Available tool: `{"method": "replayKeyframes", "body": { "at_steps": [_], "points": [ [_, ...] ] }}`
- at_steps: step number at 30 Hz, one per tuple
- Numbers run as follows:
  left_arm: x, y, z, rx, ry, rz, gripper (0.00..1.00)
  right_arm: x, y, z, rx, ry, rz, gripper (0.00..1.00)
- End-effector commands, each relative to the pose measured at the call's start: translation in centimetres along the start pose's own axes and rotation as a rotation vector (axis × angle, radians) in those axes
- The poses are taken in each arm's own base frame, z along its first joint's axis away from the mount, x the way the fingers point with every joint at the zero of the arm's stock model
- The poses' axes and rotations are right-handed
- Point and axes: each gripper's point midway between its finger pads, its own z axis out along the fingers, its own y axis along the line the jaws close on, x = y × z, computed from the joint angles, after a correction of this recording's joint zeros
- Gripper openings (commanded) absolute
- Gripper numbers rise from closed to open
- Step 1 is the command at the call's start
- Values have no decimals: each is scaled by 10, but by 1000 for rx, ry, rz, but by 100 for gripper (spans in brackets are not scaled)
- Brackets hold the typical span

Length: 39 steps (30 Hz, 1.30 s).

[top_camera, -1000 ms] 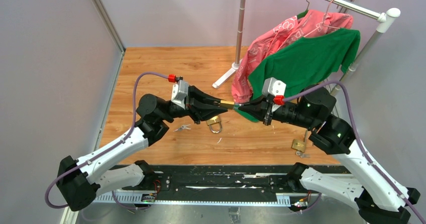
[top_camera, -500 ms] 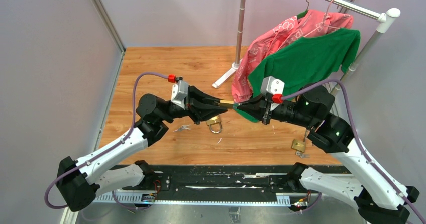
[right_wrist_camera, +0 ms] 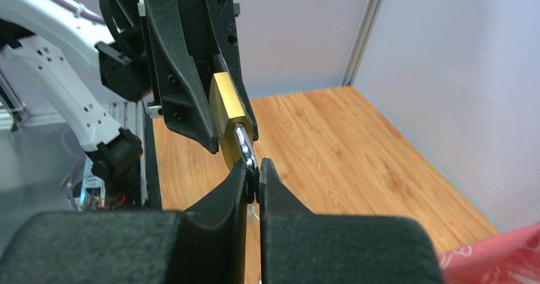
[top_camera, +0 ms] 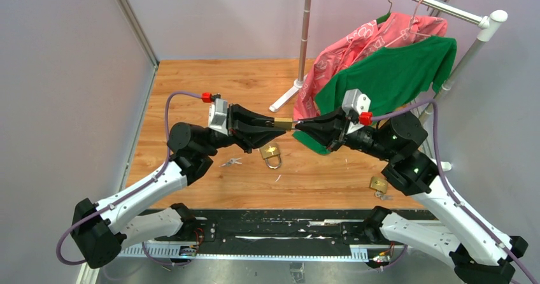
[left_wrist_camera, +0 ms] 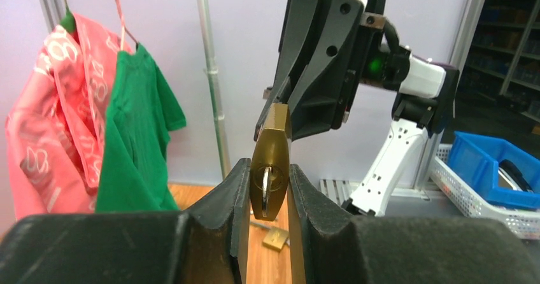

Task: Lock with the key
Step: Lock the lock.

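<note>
From the top view, both arms meet in the air over the middle of the wooden table (top_camera: 210, 86). The left gripper (top_camera: 277, 125) clamps a brass padlock (top_camera: 288, 123) and holds it clear of the table. The right gripper (top_camera: 300, 127) meets the lock from the right, tip to tip. A second padlock (top_camera: 272, 156) lies on the table just near of them, and a third padlock (top_camera: 379, 184) lies at the near right edge. A pink garment (top_camera: 356, 48) and a green shirt (top_camera: 388, 74) hang on the rack at the far right.

In the left wrist view, the two black fingers (left_wrist_camera: 232, 195) press on the flat sides of the brass body, which stands upright between them with its end face toward the camera. The right gripper's tips sit at the lock's far end.

In the right wrist view, the right jaws are pinched together on a silver shackle (right_wrist_camera: 244, 145) coming out of the brass body. Whether the shackle is seated I cannot tell.
</note>
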Motion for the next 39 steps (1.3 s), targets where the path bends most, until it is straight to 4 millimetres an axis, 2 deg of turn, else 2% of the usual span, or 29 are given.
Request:
{"method": "replayKeyframes", "body": {
  "at_steps": [1,4,6,9,12,14,16,18,23,29,33,39],
  "points": [
    [20,-10,10,65,45,-70,0,-5,31,25,-192,-95,91,0],
    [7,-14,13,86,6,-54,0,12,35,28,-220,-53,108,0],
    [6,-14,15,90,4,-54,0,20,36,30,-232,-31,116,0],
    [19,-11,16,82,32,-106,0,19,39,35,-257,-48,125,0],
    [30,-14,17,89,53,-99,0,7,40,39,-274,-94,126,0],
    [40,-7,16,52,86,-113,0,-3,41,38,-277,-119,113,0],
    [54,-1,13,22,147,-130,0,-16,39,29,-252,-135,80,0],
    [58,-1,7,24,174,-119,0,-27,36,17,-214,-147,36,0],
    [66,4,-3,-2,205,-112,0,-34,33,0,-161,-134,-25,0],
    [64,0,-2,33,208,-86,0,-56,43,-4,-224,-175,-32,0],
    [59,-4,-1,50,201,-76,0,-58,47,-4,-251,-156,-24,0],
    [66,0,-3,34,217,-93,0,-73,56,-6,-307,-179,-17,0]
  ]
}}
